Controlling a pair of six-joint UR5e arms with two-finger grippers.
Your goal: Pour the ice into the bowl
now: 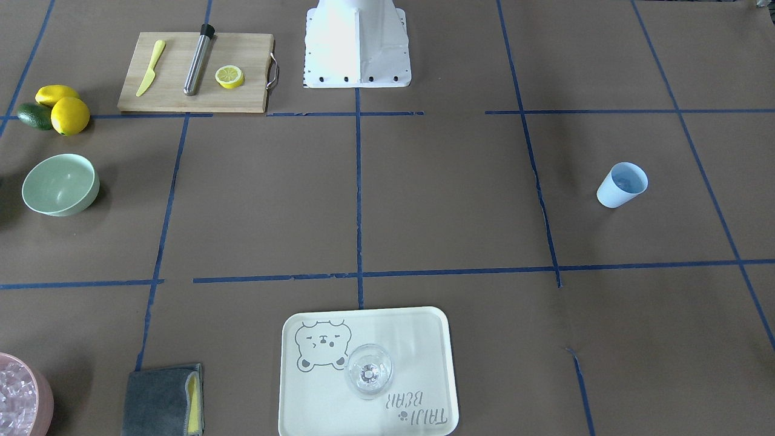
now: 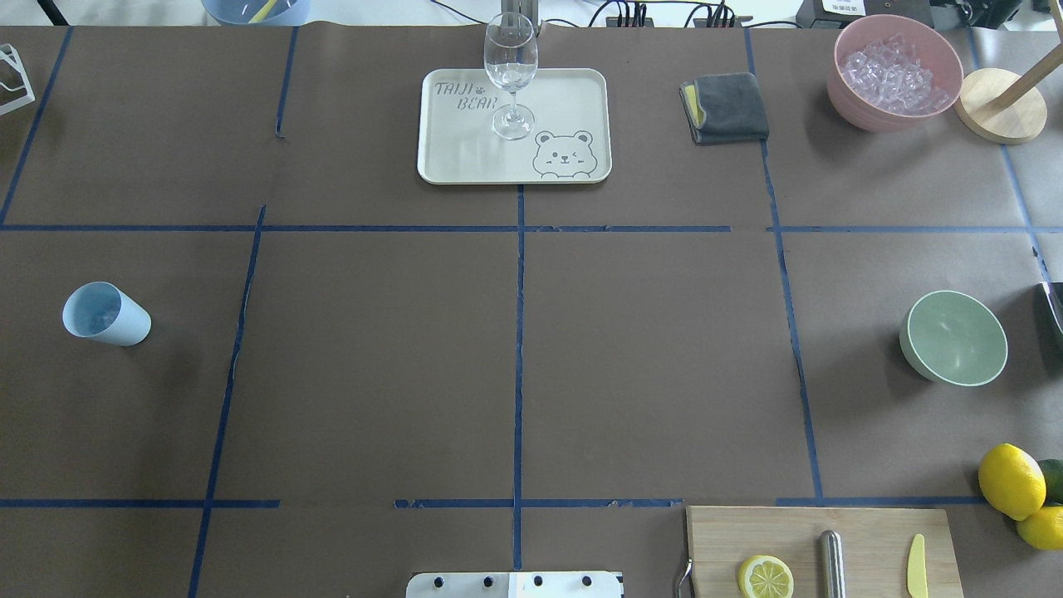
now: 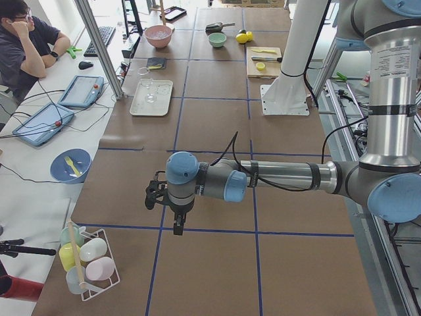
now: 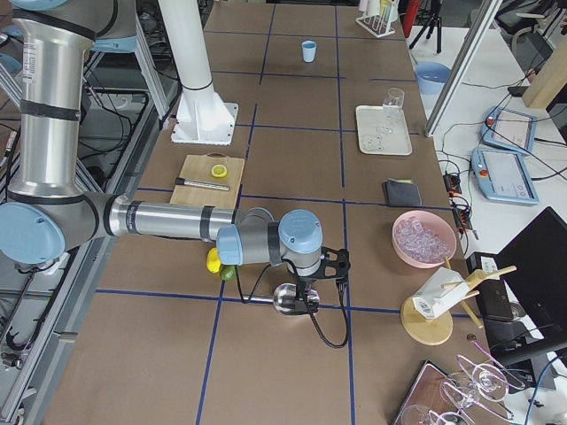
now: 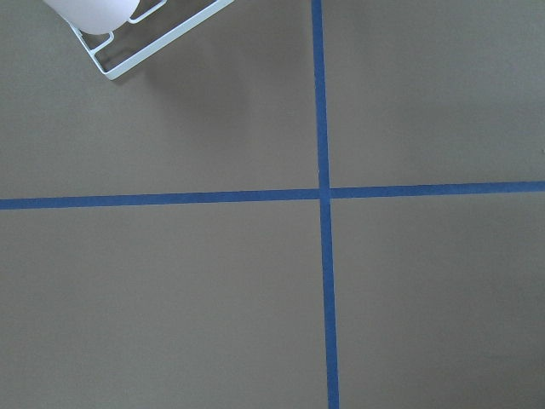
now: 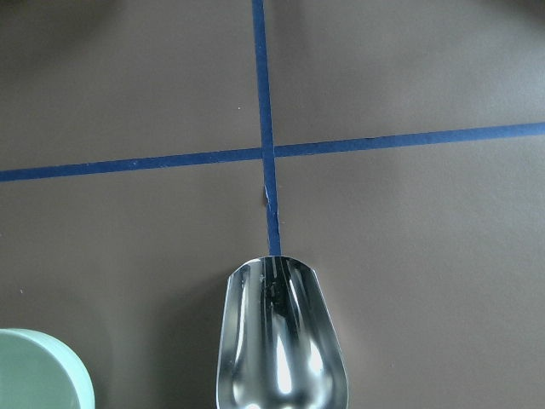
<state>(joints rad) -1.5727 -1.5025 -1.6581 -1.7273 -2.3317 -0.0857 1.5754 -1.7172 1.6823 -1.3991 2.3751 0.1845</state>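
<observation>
Empty metal scoop (image 6: pixel 281 341) at right gripper (image 4: pixel 310 290); gripper empty, open or closed can't tell, left gripper (image 3: pixel 176 224) same. Risk: ice (image 2: pixel 893 71) spills off scoop en route to bowl (image 2: pixel 953 338) if tilted.

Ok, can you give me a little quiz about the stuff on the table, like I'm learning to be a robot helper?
1. Fill in the gap: the wine glass stands on a cream ____.
2. True or false: the bowl is empty.
3. Where is the ice? A) in the bowl B) in the pink tub C) in the wine glass

Key: 1 tray; 2 true; 3 B.
</observation>
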